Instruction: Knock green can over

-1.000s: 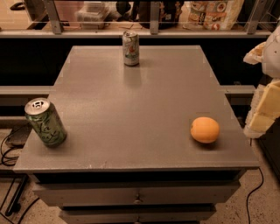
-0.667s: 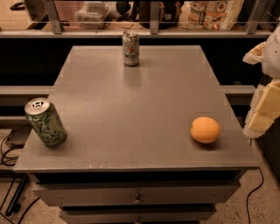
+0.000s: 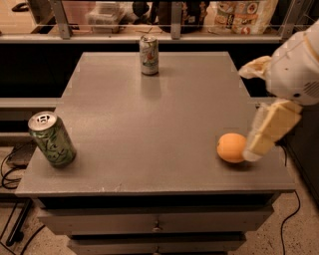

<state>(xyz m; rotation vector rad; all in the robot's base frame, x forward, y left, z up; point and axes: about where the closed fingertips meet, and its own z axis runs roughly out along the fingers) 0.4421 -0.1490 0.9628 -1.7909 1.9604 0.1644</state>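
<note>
The green can (image 3: 51,138), covered in dark and light green swirls with a silver top, stands upright near the front left corner of the grey table (image 3: 149,114). My gripper (image 3: 266,130) hangs at the table's right edge, far to the right of the can. Its tip is just in front of the right side of an orange (image 3: 231,147). It holds nothing that I can see.
A silver-white can (image 3: 149,55) stands upright at the back middle of the table. The orange lies near the front right. A shelf with bags and containers (image 3: 239,15) runs behind the table. Cables (image 3: 10,174) lie on the floor at the left.
My gripper has moved left and inward over the table's right edge, up to the orange. The cans and the orange have not moved.
</note>
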